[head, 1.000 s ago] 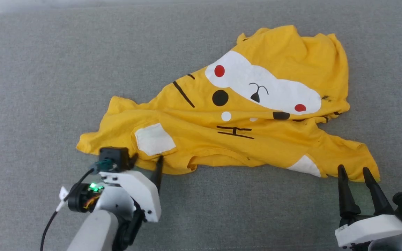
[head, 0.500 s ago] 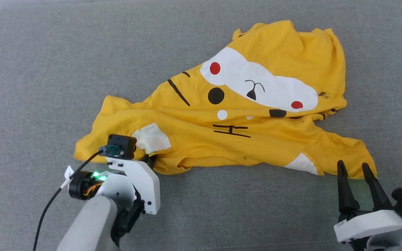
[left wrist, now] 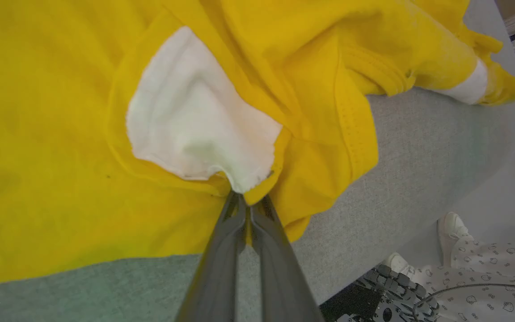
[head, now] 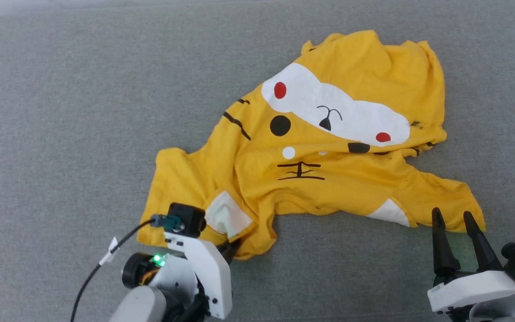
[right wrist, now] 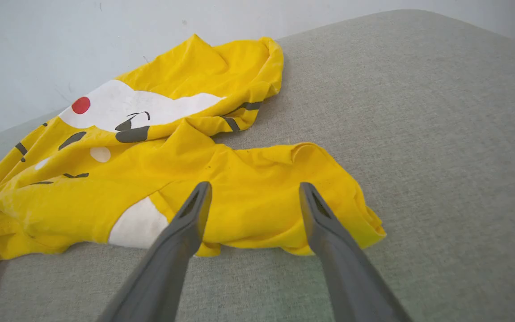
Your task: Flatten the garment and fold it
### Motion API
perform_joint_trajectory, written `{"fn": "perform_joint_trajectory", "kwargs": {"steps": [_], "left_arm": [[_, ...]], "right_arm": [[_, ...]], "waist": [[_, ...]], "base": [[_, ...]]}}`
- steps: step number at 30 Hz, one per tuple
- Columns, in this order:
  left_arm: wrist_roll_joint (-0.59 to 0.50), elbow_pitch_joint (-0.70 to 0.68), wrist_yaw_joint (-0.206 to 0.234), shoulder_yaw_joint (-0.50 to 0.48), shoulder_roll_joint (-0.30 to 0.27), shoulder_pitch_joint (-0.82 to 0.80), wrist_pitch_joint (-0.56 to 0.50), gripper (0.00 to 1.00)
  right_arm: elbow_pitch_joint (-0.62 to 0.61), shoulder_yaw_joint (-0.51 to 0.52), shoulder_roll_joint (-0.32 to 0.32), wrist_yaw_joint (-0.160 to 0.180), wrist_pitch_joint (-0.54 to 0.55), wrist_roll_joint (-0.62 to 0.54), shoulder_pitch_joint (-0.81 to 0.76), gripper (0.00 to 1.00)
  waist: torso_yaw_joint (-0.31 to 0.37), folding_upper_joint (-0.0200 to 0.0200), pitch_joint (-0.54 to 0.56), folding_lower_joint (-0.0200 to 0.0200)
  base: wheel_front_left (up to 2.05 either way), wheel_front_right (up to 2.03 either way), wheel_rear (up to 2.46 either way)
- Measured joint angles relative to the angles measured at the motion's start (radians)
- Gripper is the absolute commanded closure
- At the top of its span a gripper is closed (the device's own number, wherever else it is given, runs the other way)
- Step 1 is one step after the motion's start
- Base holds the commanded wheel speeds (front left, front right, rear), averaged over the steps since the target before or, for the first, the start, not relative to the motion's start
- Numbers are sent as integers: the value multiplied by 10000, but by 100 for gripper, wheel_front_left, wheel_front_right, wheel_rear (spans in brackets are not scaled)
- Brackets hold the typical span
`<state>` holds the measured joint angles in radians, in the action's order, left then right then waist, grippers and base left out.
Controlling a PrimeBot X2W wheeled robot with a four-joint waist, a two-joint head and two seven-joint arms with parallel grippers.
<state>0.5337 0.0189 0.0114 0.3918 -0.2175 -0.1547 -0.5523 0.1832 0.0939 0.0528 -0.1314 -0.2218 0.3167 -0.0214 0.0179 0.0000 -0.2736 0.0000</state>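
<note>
Left gripper (head: pixel 233 245), seven o'clock in the head view, is pinched tight on the garment (head: pixel 351 179), which spreads toward one o'clock; right gripper (head: pixel 454 219), at five, gapes empty. Left wrist view: fingers (left wrist: pixel 221 250) clamp cloth under a white patch (left wrist: pixel 195 120). Right wrist view: spread fingers, garment at ten.

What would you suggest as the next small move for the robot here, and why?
Probably ease the right gripper forward and down onto the near sleeve and close it there. The left gripper is shut on the garment at a white patch, while the right one stands open by the crumpled sleeve's edge; a second hold would likely let both arms pull it flat.
</note>
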Motion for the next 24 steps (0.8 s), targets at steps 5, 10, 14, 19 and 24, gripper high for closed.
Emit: {"fn": "perform_joint_trajectory", "kwargs": {"steps": [5,10,14,19,24], "left_arm": [[263,82,79,163,426,265,199,100],[389,293,71,307,667,336,322,100],[351,282,219,73,780,331,1012,0],[416,-297,240,-374,882,334,2057,0],[-121,-1177,510,-1390,909,398,4696,0]], "right_arm": [[65,-10,-2,0,4,-2,4,0],[109,-31,-2,0,12,-4,4,0],[125,-38,0,0,15,-4,3,0],[102,-40,-2,0,15,-6,-11,0],[52,-33,-2,0,15,-6,-53,0]], "waist": [[-71,0,74,0],[-101,0,210,1],[-100,1,300,0],[-66,0,373,1],[-13,0,391,0]], "base": [[0,0,0],[0,0,0],[0,0,0],[0,0,0],[0,0,0]]}}
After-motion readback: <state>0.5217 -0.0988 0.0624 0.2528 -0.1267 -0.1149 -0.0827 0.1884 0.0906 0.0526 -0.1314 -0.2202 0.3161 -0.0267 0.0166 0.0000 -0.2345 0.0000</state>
